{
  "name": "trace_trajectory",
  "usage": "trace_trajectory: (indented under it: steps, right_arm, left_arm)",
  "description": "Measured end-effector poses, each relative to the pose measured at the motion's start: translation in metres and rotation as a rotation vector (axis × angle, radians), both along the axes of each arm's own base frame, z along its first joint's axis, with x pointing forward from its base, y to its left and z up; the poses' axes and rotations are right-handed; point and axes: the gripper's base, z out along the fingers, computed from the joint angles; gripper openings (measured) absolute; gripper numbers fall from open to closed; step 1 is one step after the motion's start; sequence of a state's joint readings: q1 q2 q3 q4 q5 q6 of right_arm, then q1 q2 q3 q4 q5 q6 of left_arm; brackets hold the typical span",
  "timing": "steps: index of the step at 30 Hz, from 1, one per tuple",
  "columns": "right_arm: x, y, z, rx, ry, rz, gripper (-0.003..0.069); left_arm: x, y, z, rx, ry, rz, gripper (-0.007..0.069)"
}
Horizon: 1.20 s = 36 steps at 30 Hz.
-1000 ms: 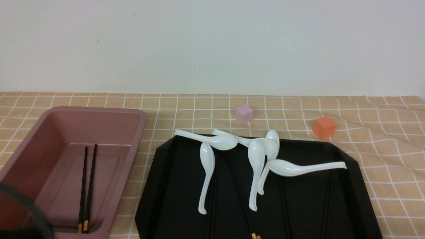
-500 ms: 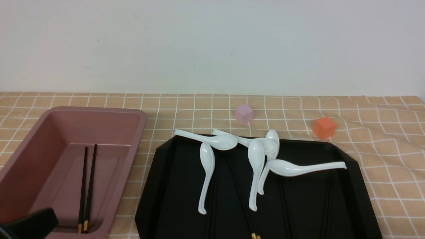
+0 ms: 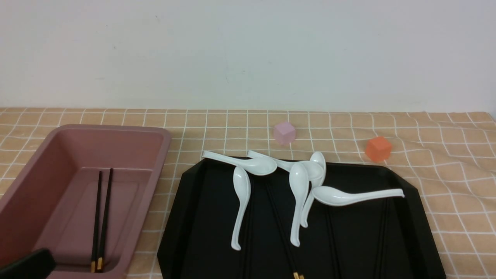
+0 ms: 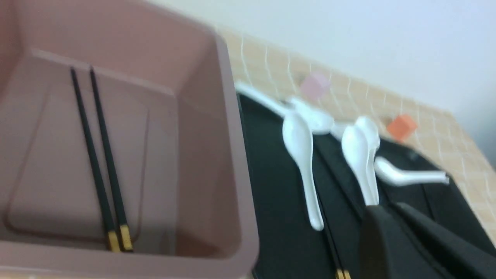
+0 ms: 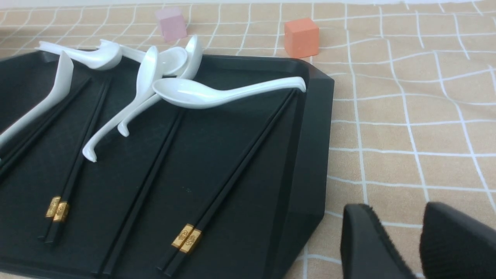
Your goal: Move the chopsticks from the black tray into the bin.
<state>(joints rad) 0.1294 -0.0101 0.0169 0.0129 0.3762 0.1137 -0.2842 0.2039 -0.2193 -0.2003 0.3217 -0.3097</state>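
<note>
The pink bin [image 3: 116, 130] stands at the left with one pair of black chopsticks [image 3: 101, 209] lying on its floor, gold bands toward me; the left wrist view shows them too [image 4: 97, 155]. The black tray [image 3: 422, 217] lies to its right. It holds several more chopstick pairs [image 5: 232, 174], partly under white spoons [image 3: 242, 201]. My left gripper [image 4: 387, 207] hovers at the bin's near end, its jaws together and empty. Only a black part of it [image 3: 23, 265] shows in the front view. My right gripper [image 5: 395, 217] is open and empty over the cloth, right of the tray.
A pale pink cube [image 3: 284, 133] and an orange cube [image 3: 378, 148] sit on the checked cloth behind the tray. Several white spoons overlap across the tray's far half. The cloth is wrinkled at the right.
The black part of my left arm at the lower left has turned but hardly moved in the front view. Chopsticks, spoons and tray have not moved.
</note>
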Motion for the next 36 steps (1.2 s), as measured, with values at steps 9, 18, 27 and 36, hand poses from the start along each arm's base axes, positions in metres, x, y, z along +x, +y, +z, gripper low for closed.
trace_trajectory:
  steps: [9,18,27,36]
  right_arm:
    - [0.000,0.000,0.000,0.000,0.000,0.000,0.0240]
    - [0.000,0.000,0.000,0.000,0.000,0.000,0.0240]
    - [0.000,0.000,0.000,0.000,0.000,0.000,0.0240]
    - [0.000,0.000,0.000,0.000,0.000,0.000,0.0240]
  left_arm:
    - [-0.009,0.015,-0.055,0.099,-0.065,0.178,-0.0010]
    - [-0.010,0.019,-0.074,0.188,0.028,0.201,-0.0001]
    - [-0.011,0.019,-0.076,0.202,0.051,0.199,0.0006]
    - [-0.011,0.019,-0.076,0.202,0.051,0.199,0.0011]
